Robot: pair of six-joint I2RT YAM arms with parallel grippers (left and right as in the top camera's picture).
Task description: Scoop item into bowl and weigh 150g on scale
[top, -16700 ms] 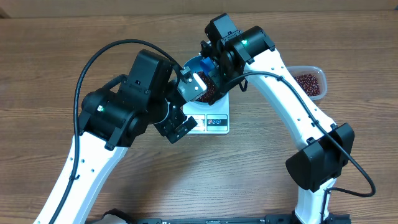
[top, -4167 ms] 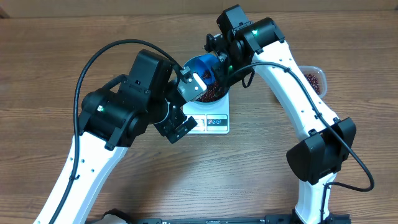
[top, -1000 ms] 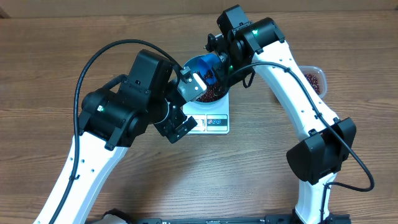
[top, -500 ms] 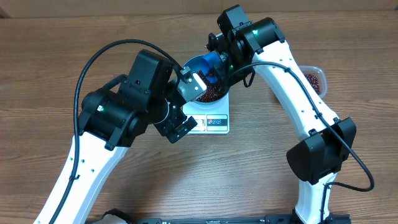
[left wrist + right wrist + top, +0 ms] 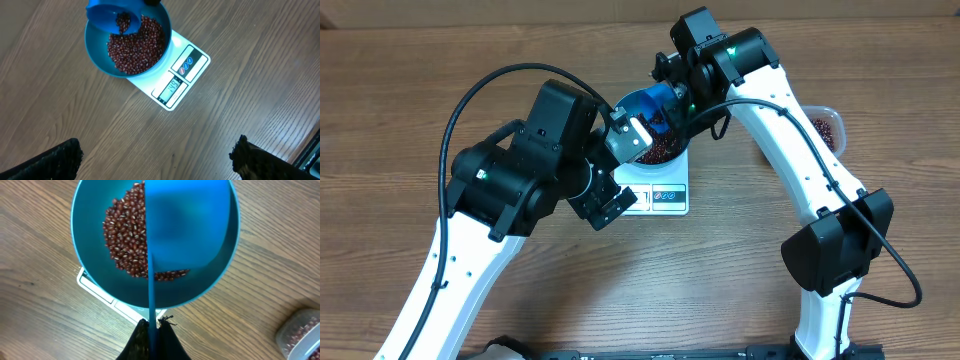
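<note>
The blue bowl (image 5: 96, 56) stands on the white scale (image 5: 192, 57) and holds a heap of red-brown beans (image 5: 140, 46). My right gripper (image 5: 154, 330) is shut on the thin handle of a blue scoop (image 5: 187, 225), which hangs tilted over the bowl. In the left wrist view the scoop (image 5: 107, 11) carries a few beans. My left gripper (image 5: 157, 162) hovers high above the table in front of the scale, open, with nothing between its fingers. From overhead, the bowl (image 5: 642, 100) and the scale (image 5: 665, 197) lie partly hidden under both arms.
A clear plastic tub (image 5: 828, 128) with more beans stands to the right of the scale, partly behind the right arm; its corner (image 5: 300, 332) also shows in the right wrist view. Bare wooden table (image 5: 240, 100) surrounds the scale.
The scoop has shifted and tipped slightly over the bowl in the last second. The left arm has not moved.
</note>
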